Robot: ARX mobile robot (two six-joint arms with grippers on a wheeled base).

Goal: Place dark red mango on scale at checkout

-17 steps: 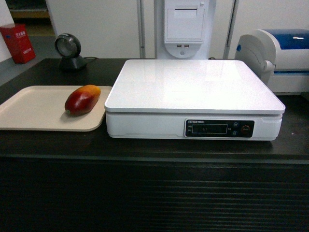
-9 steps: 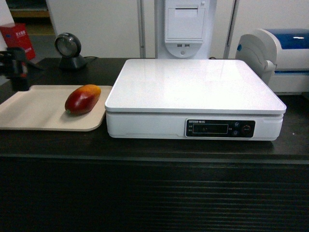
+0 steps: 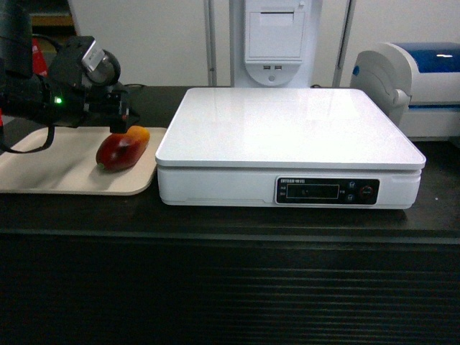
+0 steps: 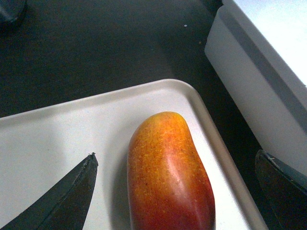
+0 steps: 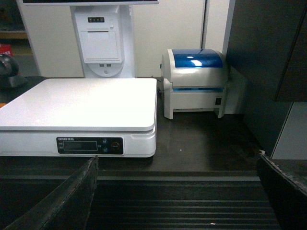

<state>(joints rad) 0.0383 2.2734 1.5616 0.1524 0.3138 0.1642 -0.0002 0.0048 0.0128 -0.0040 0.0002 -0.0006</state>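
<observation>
Pale wall panels behind; in front, the checkout (image 3: 215,287) — long black counter, front dark and horizontally ribbed. Landmark: the scale (image 3: 287,147), white, flat-topped, square, sitting mid-counter; black display strip (image 3: 327,191) with small buttons on its front face, white lettering there too small to read.

Left of the scale, nearly touching its side: flat beige tray (image 3: 43,169); the dark red mango (image 3: 122,148) lies on the tray's near-scale end, orange-yellow tip pointing away toward the back, red end toward the counter front.

Left gripper (image 3: 118,111) hangs just over the mango's yellow end; in the left wrist view its two dark fingers (image 4: 62,196) stand wide, one on either side of the fruit, not touching it — nothing held.

Behind the scale: white upright unit (image 3: 272,39) with a paper slot and two small ports; right of the scale, a white label printer with blue lid (image 5: 196,81), clear of the scale's edge. Behind the tray, partly hidden by the left arm, a round black scanner head (image 3: 100,65); a red object (image 3: 39,57) beyond it, mostly hidden.

Right gripper (image 5: 175,191): finger edges at the bottom corners of its own view, set wide, empty, low before the counter front and right of the scale.
</observation>
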